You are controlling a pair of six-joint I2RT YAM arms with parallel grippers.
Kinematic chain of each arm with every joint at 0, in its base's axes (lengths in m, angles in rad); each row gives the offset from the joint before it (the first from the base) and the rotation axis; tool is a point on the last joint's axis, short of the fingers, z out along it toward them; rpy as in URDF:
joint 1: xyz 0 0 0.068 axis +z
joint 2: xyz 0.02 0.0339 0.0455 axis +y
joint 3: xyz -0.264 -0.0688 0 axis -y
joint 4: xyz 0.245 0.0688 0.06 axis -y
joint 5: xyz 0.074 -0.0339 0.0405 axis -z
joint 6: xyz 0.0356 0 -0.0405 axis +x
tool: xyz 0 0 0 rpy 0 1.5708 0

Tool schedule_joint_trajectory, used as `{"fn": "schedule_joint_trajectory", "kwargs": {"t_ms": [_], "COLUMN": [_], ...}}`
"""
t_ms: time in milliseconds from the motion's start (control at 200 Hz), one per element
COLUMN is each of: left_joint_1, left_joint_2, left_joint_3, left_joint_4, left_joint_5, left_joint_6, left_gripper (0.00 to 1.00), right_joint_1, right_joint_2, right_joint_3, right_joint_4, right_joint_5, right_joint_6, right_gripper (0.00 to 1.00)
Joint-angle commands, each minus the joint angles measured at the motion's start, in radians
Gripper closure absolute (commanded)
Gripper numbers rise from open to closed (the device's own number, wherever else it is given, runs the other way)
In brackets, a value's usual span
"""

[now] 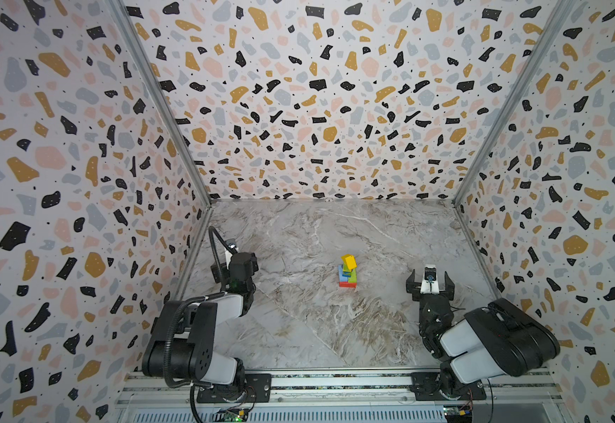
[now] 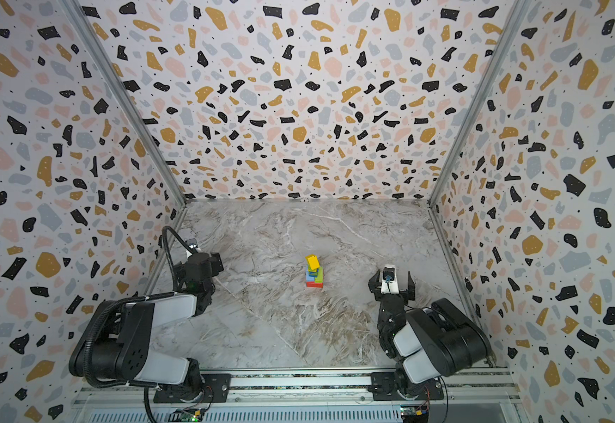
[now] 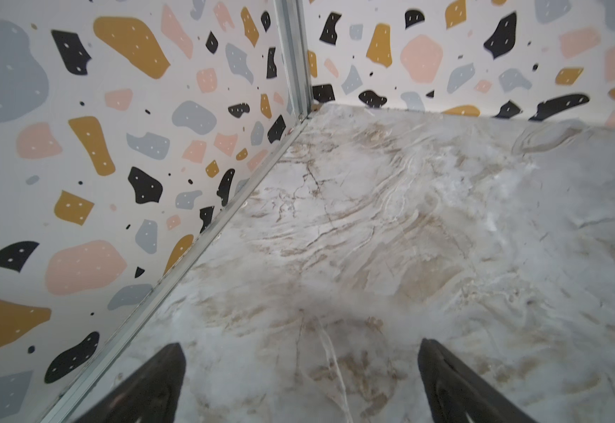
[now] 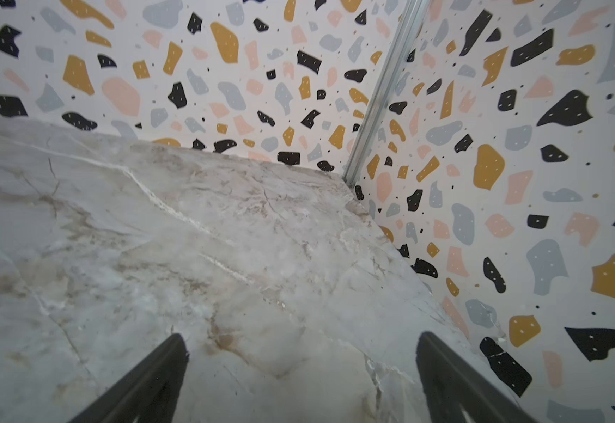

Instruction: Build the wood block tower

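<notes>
Our left claw (image 3: 301, 353) and right claw (image 4: 301, 346) gape empty. The wood block tower (image 1: 347, 273) looks light, tippy; we'd pinch flat sides.

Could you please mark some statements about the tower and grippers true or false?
1. The small painted wooden block tower stands on the grey marble tabletop. True.
2. Its base is a red slab. True.
3. A blue cube tops it. False: a yellow block is on top.
4. The right gripper is shut on a block. False: it is open, empty and apart from the tower.
5. The left gripper touches the tower. False: it is open over bare tabletop by the terrazzo-patterned wall.
</notes>
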Motion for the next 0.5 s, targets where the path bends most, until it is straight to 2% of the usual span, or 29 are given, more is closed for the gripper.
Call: {"fn": "schedule_joint_trajectory", "kwargs": {"t_ms": [0,95,165,220,285,400,446,496], "left_joint_1": [0.012,0.013,0.01,-0.003,-0.038,-0.067,-0.067,-0.066], "left_joint_2": [-0.021,-0.056,-0.068,-0.073,-0.065,-0.037,-0.036,-0.043], "left_joint_3": [-0.067,-0.127,-0.169,-0.191,-0.233,-0.347,-0.329,-0.275], "left_joint_4": [0.192,0.268,0.331,0.362,0.441,0.683,0.66,0.543], "left_joint_5": [0.055,0.089,0.111,0.125,0.137,0.151,0.139,0.124], "left_joint_6": [0.022,0.035,0.046,0.069,0.115,0.162,0.16,0.147], "left_gripper": [0.0,0.0,0.0,0.0,0.0,0.0,0.0,0.0], "right_joint_1": [-0.009,-0.009,-0.013,-0.038,-0.131,-0.254,-0.265,-0.258], "right_joint_2": [0.027,0.027,0.001,-0.041,-0.072,-0.048,0.004,0.029], "right_joint_3": [-0.018,-0.021,-0.056,-0.108,-0.142,-0.131,-0.096,-0.063], "right_joint_4": [0.336,0.336,0.337,0.337,0.337,0.334,0.337,0.325], "right_joint_5": [-0.032,-0.033,-0.078,-0.174,-0.314,-0.484,-0.503,-0.517], "right_joint_6": [-0.037,-0.038,-0.02,0.009,0.075,0.156,0.147,0.127], "right_gripper": [0.01,0.01,0.01,0.01,0.01,0.01,0.01,0.01]}}
